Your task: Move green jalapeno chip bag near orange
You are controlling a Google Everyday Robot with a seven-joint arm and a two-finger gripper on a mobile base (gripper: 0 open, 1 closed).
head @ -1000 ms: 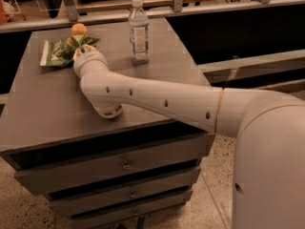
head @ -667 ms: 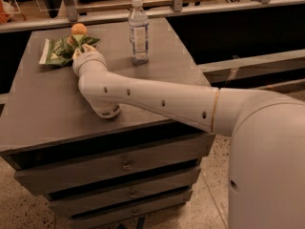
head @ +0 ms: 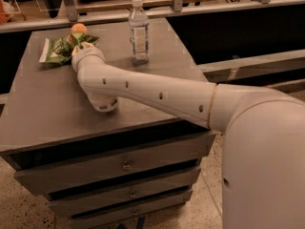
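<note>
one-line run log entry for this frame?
gripper: over green jalapeno chip bag, table back corner | bag: beside orange | water bottle: upright, apart | task: bag looks near orange

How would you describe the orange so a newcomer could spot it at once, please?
Look at the grey drawer cabinet, at its far left corner, where the gripper rests at the green jalapeno chip bag. The orange lies just behind that bag. It is the only small round orange thing, unlike the tall clear water bottle.

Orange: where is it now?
Orange: camera view, far left of tabletop, beside the green jalapeno chip bag, beyond the claw; water bottle to its right.
</note>
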